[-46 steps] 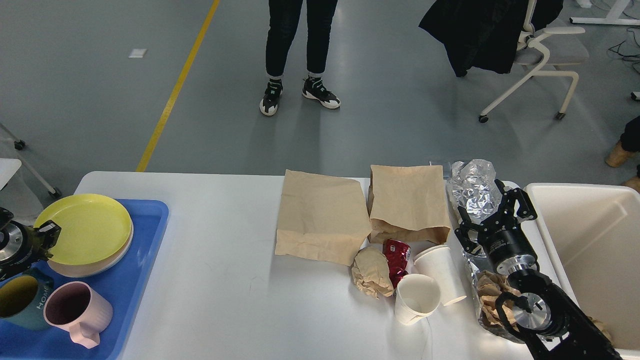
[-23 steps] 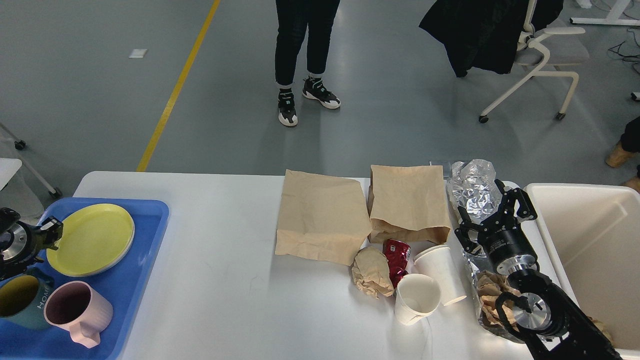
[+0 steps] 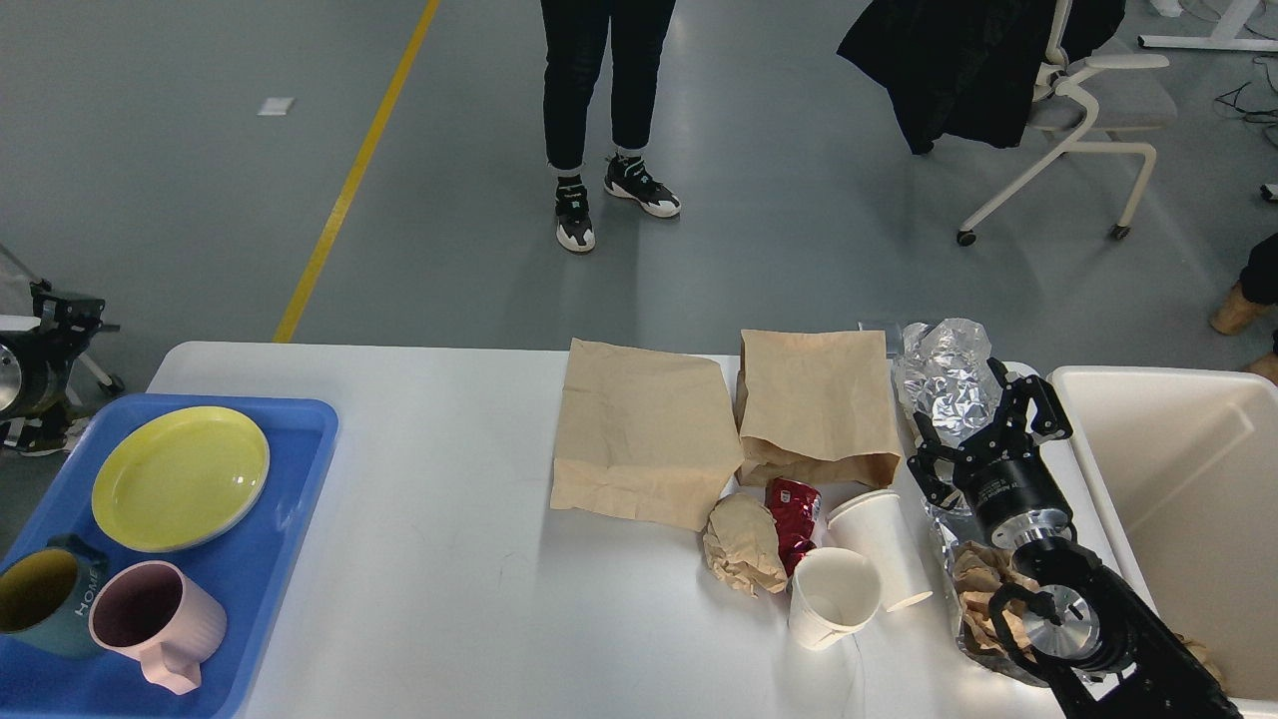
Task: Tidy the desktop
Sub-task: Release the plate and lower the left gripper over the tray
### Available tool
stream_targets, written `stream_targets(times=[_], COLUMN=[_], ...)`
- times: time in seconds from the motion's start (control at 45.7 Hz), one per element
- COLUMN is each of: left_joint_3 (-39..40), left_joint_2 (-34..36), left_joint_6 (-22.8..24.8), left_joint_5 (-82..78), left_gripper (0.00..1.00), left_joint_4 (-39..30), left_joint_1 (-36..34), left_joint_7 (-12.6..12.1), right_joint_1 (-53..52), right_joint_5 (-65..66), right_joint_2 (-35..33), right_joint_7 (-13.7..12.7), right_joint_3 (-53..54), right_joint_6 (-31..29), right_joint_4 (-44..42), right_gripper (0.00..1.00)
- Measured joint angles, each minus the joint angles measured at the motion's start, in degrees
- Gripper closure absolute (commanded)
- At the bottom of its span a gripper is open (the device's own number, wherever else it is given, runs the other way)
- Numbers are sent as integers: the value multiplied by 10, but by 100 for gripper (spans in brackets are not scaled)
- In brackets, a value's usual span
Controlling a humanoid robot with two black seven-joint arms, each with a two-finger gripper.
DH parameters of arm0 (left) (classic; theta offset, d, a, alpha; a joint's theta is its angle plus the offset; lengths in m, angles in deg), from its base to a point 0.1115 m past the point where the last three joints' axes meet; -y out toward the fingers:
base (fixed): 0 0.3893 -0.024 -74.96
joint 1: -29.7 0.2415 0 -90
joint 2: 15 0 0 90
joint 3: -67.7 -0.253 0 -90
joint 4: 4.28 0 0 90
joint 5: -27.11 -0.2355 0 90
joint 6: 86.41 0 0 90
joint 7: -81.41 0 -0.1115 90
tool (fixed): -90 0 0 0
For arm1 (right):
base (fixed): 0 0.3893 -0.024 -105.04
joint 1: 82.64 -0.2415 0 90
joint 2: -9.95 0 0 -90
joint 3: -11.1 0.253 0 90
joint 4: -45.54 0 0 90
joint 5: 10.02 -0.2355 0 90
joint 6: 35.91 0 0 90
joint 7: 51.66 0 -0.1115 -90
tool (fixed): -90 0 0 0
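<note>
Desktop (image 3: 449, 559) runs lengthwise left to right.

1. Left arm: enters at the left edge of the head view, raised high. Only its far end shows.
2. Left gripper (image 3: 62, 303): small, dark, partly cut by the frame edge; its two fingers cannot be told apart, so spread or closed is undetermined.
3. Right arm: enters from the lower right corner, black jointed segments with silver collars, rising toward centre right.
4. Right gripper (image 3: 983, 424): fingers (image 3: 1041, 397) spread apart, pointing away from the robot, nothing between them.
</note>
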Motion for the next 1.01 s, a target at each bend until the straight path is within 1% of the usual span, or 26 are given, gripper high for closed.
stream_targets(times=[0.066, 0.131, 0.153, 0.197, 0.241, 0.285, 0.35, 0.438, 0.504, 0.569, 0.657, 0.788, 0.898, 1.007], left_joint_3=[111, 220, 252, 324, 391, 461, 541, 594, 613, 641, 704, 807, 866, 878], left_joint_2=[-5, -10, -10, -12, -17, -29, -56, -86, -97, -106, -133, -194, -225, -245], left_joint_6=[3, 7, 7, 7, 8, 8, 8, 5, -11, -32, -49, -49, -42, -35], left_joint_5=[0, 0, 0, 0, 0, -1, -2, -3, -13, -31, -73, -171, -193, -203], left_gripper=[4, 4, 4, 4, 4, 4, 4, 4, 4, 4, 4, 4, 4, 4], left_joint_4=[-17, -61, -78, -117, -152, -187, -237, -299, -348, -393, -437, -459, -460, -456], left_joint_1=[29, 64, 73, 95, 123, 159, 209, 256, 288, 326, 378, 439, 453, 457], left_joint_7=[0, 1, 3, 15, 36, 64, 107, 157, 186, 207, 220, 219, 218, 218], right_joint_1=[0, 0, 0, 0, 0, 0, 0, 0, 0, 0, 0, 0, 0, 0], right_joint_5=[0, 0, 0, 0, 0, 0, 0, 0, 0, 0, 0, 0, 0, 0], right_joint_2=[0, 0, 0, 0, 0, 0, 0, 0, 0, 0, 0, 0, 0, 0], right_joint_7=[0, 0, 0, 0, 0, 0, 0, 0, 0, 0, 0, 0, 0, 0], right_joint_3=[0, 0, 0, 0, 0, 0, 0, 0, 0, 0, 0, 0, 0, 0], right_joint_6=[0, 0, 0, 0, 0, 0, 0, 0, 0, 0, 0, 0, 0, 0], right_joint_4=[0, 0, 0, 0, 0, 0, 0, 0, 0, 0, 0, 0, 0, 0], right_gripper=[0, 0, 0, 0, 0, 0, 0, 0, 0, 0, 0, 0, 0, 0])
